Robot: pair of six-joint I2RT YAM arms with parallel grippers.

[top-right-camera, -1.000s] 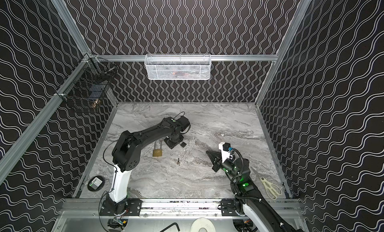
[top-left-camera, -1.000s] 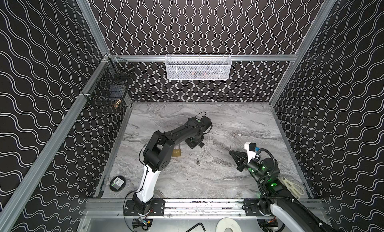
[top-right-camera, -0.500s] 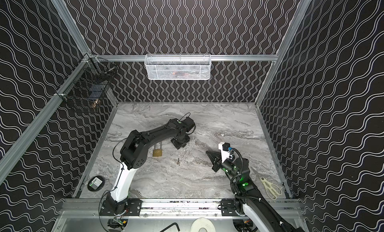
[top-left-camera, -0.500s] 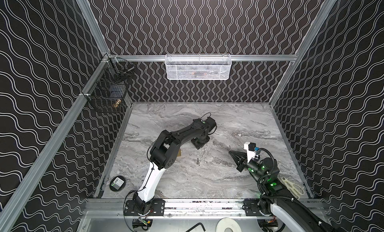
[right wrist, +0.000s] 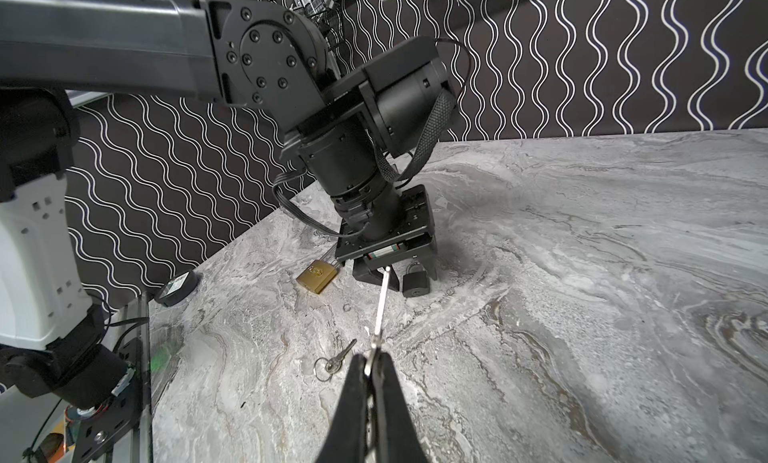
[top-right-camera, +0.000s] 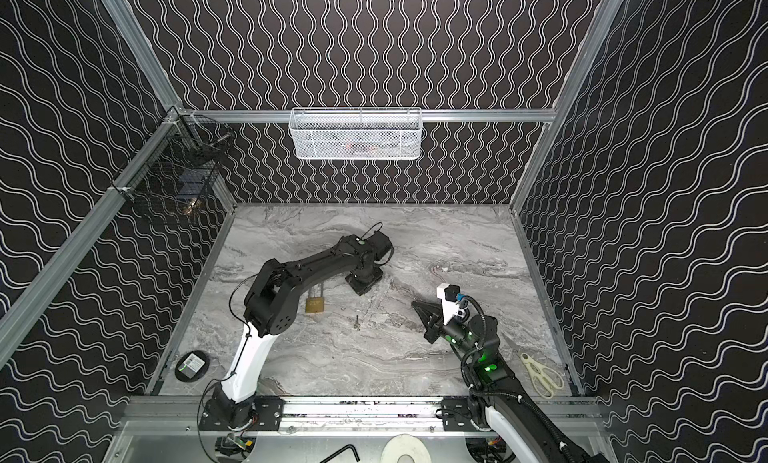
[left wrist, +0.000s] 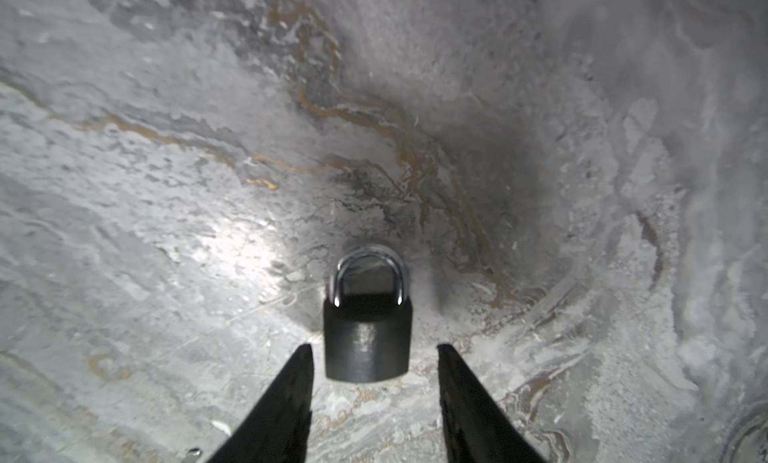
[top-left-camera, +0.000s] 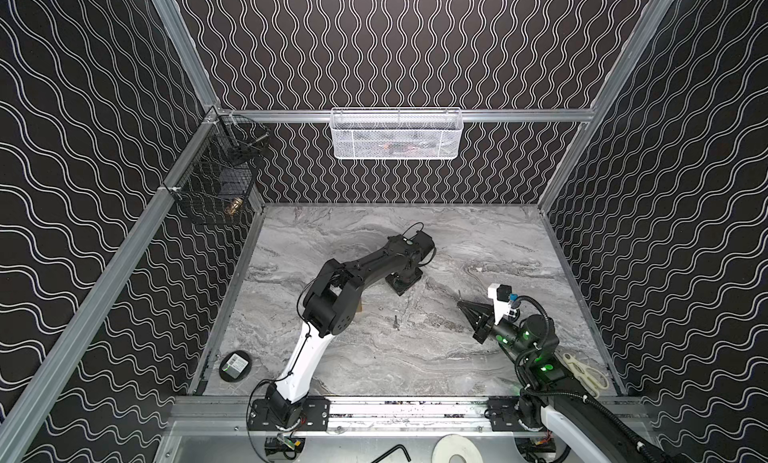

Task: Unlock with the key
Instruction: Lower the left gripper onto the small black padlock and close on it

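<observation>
Right hand (right wrist: 371, 360) tight on key (right wrist: 381, 303), black padlock (right wrist: 414, 283) beyond.

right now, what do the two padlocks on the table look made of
Black padlock: likely metal with a dark matte, brushed coating; fine horizontal grain shows. Its shackle: shiny steel, bright glints. Gold padlock: probably brass, yellow satin sheen.
</observation>
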